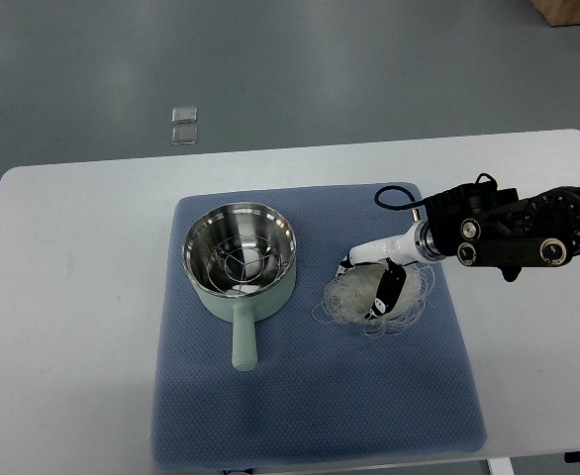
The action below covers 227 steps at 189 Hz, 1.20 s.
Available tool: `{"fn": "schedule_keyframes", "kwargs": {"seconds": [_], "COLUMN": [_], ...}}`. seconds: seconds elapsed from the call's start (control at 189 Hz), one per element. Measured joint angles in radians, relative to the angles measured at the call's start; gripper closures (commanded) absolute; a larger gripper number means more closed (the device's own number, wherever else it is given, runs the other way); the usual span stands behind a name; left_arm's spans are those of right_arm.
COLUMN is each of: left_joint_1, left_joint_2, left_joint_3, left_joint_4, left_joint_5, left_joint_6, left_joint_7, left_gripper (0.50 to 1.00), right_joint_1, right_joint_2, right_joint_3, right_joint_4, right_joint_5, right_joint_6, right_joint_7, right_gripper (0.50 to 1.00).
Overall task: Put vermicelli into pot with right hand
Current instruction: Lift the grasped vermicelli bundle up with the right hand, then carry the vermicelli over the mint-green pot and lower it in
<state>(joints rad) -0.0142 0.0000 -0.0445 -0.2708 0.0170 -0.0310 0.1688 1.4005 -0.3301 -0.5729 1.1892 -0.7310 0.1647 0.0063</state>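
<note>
Black forearm (528, 233) entering from the right edge, blocky and jointed, studded with 3 round silver screw heads. Thin black cable (409, 203) looped above the wrist. Silver wrist collar, then a right hand (377, 272) of white shell with black finger segments.

Right arm (528, 230) came in from the right edge, black forearm lying roughly level across the frame, slightly angled down toward the wrist. White wrist section sat just past a silver ring. Right hand (374, 277) reached left and downward, white palm with black-tipped fingers (393, 287) pointed down and curled around the vermicelli (369, 297), gripping it. A black cable looped over the top of the wrist. Left arm did not show anywhere in the top view.
</note>
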Motion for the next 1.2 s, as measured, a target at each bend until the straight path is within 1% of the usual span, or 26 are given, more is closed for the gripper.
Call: {"fn": "schedule_keyframes", "kwargs": {"seconds": [0.238,0.339,0.44,0.546,0.71,0.832,0.943,1.022,1.081,1.202], "left_joint_1": [0.0,0.0,0.0,0.0,0.0,0.0,0.0,-0.001,-0.001,-0.001], "left_joint_2": [0.0,0.0,0.0,0.0,0.0,0.0,0.0,0.0,0.0,0.0], "left_joint_3": [0.0,0.001,0.001,0.0,0.0,0.002,0.004,0.004,0.005,0.004], "left_joint_4": [0.001,0.001,0.001,0.0,-0.001,-0.005,-0.008,-0.009,-0.01,-0.007], "left_joint_5": [0.0,0.0,0.0,0.0,0.0,0.0,0.001,0.002,0.002,0.002], "left_joint_6": [0.0,0.0,0.0,0.0,0.0,0.0,0.0,0.0,0.0,-0.001], "left_joint_7": [0.0,0.0,0.0,0.0,0.0,0.0,0.0,0.0,0.0,0.0], "left_gripper": [0.5,0.5,0.5,0.5,0.5,0.5,0.5,0.5,0.5,0.5], "right_joint_1": [0.024,0.073,0.146,0.244,0.425,0.547,0.621,0.64,0.643,0.633], "right_joint_2": [-0.025,-0.055,-0.094,-0.146,-0.281,-0.358,-0.389,-0.383,-0.356,-0.238], "right_joint_3": [0.0,0.008,0.033,0.041,0.071,0.083,0.084,0.084,0.084,0.084], "right_joint_4": [0.0,0.013,0.037,0.071,0.181,0.224,0.232,0.232,0.228,0.188], "right_joint_5": [-0.011,-0.003,0.004,0.006,0.035,0.073,0.081,0.082,0.082,0.084], "right_joint_6": [-0.002,0.004,0.024,0.075,0.216,0.274,0.316,0.319,0.303,0.202], "right_joint_7": [0.0,0.001,0.015,0.025,0.039,0.044,0.044,0.044,0.044,0.048], "right_gripper": [1.0,1.0,1.0,1.0,1.0,1.0,1.0,1.0,1.0,1.0]}}
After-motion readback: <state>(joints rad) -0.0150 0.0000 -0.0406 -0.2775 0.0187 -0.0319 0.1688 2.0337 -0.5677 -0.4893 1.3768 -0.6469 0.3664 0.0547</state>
